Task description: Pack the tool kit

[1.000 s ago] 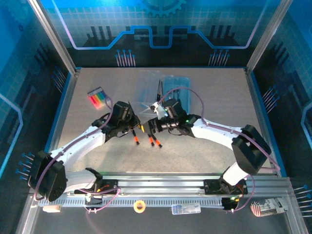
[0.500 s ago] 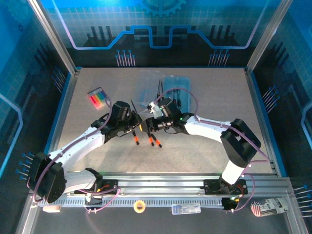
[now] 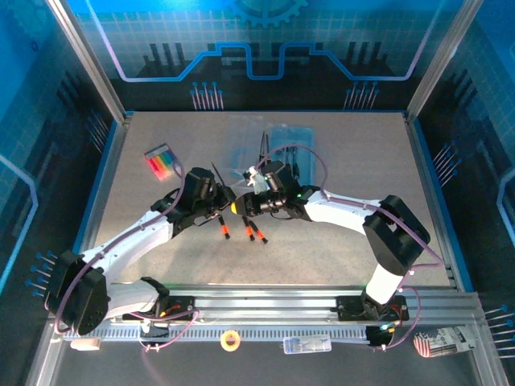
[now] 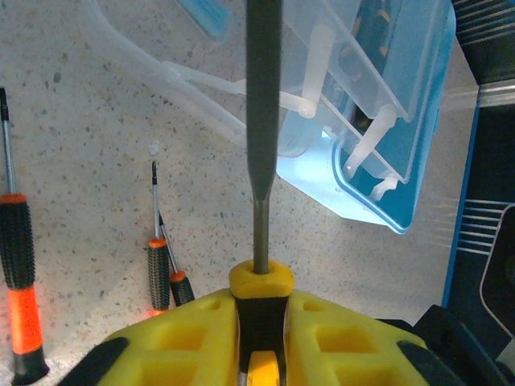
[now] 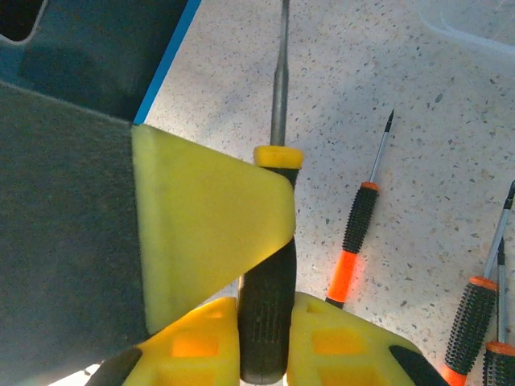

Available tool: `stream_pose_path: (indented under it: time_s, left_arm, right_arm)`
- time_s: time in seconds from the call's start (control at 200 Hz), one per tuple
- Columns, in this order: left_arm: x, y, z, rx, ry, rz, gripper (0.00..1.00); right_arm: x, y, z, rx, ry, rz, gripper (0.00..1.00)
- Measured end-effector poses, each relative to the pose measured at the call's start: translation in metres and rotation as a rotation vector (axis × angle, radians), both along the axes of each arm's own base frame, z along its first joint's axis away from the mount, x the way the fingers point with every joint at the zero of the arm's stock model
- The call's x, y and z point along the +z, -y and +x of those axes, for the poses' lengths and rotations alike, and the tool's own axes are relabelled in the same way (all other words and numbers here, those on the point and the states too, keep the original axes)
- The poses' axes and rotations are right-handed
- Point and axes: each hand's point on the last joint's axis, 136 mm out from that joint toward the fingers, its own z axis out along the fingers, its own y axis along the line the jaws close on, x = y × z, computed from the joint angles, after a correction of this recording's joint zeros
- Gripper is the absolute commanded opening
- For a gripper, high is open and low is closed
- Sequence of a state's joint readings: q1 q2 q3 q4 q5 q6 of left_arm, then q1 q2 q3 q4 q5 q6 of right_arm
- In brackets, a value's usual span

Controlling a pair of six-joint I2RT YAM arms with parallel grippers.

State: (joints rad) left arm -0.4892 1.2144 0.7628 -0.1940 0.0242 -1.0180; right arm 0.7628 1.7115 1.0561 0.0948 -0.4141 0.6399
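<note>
I judge this a handover: left end effector (image 4: 259,315) and right end effector (image 5: 265,322) both clench the yellow-collared black screwdriver (image 4: 263,121); next, left releases.

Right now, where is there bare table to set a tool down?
Bare: the table right of the case, to the right wall, and the near strip short of the small screwdrivers. Crowded: the centre, between those and the case.

No word, number or brand can be read anywhere. The screwdriver (image 4: 263,121) between the fingers of the left gripper (image 4: 259,305) shows a plain shaft and collar. The striped packet (image 3: 441,341), well away from those fingers, carries print too small to make out.
</note>
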Motion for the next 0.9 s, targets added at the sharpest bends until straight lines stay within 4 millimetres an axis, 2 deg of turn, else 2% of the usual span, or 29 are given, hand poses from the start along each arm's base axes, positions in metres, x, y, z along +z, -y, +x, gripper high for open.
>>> stream_pose_path:
  time_s: [0.105,0.21,0.35,0.435,0.535,0.71,0.81,0.901]
  left_arm:
    - [0.0,0.0,-0.002,-0.006,-0.001,0.006,0.5]
    - [0.007,-0.002,-0.004,-0.017,0.023,0.015,0.61]
    - [0.027,-0.01,-0.007,-0.017,0.085,0.026,0.88]
    - [0.045,-0.02,-0.007,0.009,0.137,0.031,0.97]
    - [0.063,-0.039,-0.008,0.064,0.196,0.039,0.99]
    - [0.09,-0.073,-0.012,0.169,0.285,0.066,0.99]
    - [0.092,-0.083,-0.015,0.201,0.301,0.078,0.99]
    - [0.081,-0.087,-0.017,0.212,0.285,0.096,0.99]
  right_arm:
    - [-0.001,0.001,0.002,-0.01,0.009,-0.003,0.14]
    - [-0.005,0.002,0.002,-0.015,0.008,-0.009,0.14]
    - [-0.01,0.007,0.003,-0.028,0.007,-0.025,0.14]
    - [-0.01,0.01,0.005,-0.039,0.009,-0.029,0.14]
    - [-0.004,0.016,0.007,-0.052,0.02,-0.027,0.15]
    - [0.022,0.03,0.014,-0.088,0.063,-0.008,0.15]
    - [0.035,0.045,0.023,-0.125,0.086,-0.005,0.15]
    - [0.041,0.065,0.035,-0.174,0.097,-0.025,0.15]
